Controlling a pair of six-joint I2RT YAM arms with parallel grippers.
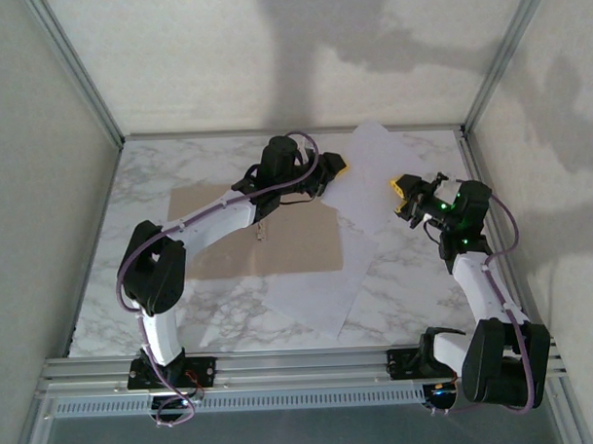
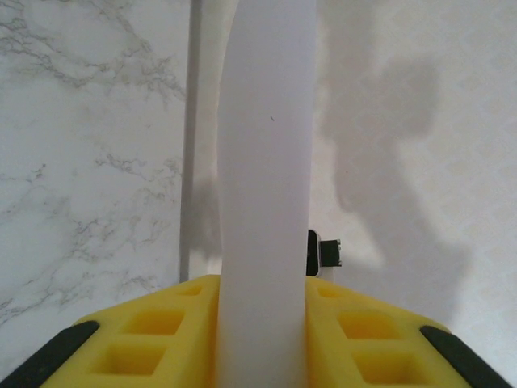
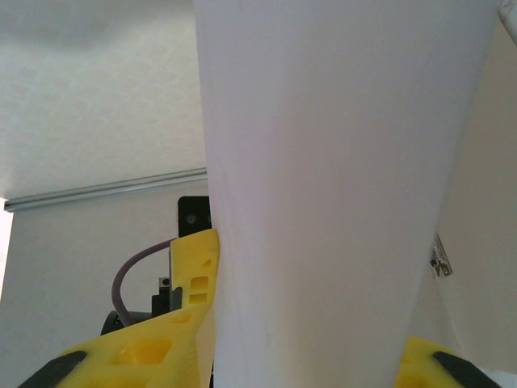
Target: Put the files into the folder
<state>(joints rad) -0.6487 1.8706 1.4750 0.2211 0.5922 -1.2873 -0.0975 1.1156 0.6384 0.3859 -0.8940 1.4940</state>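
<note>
The tan folder (image 1: 258,238) lies open and flat on the marble table, its metal clip (image 1: 263,230) at the crease. One white file (image 1: 368,176) is lifted off the table at the back right, stretched between both grippers. My left gripper (image 1: 335,165) is shut on its left edge; in the left wrist view the sheet (image 2: 266,162) rises between the yellow fingers (image 2: 161,339). My right gripper (image 1: 404,189) is closing on its right edge, and the sheet (image 3: 323,162) fills the gap between that gripper's fingers (image 3: 137,356). Another file (image 1: 318,289) lies flat by the folder's right edge.
Aluminium frame rails (image 1: 282,364) run along the near edge, and posts (image 1: 77,69) stand at the back corners. White walls close in the table on three sides. The left arm (image 1: 199,225) reaches over the folder.
</note>
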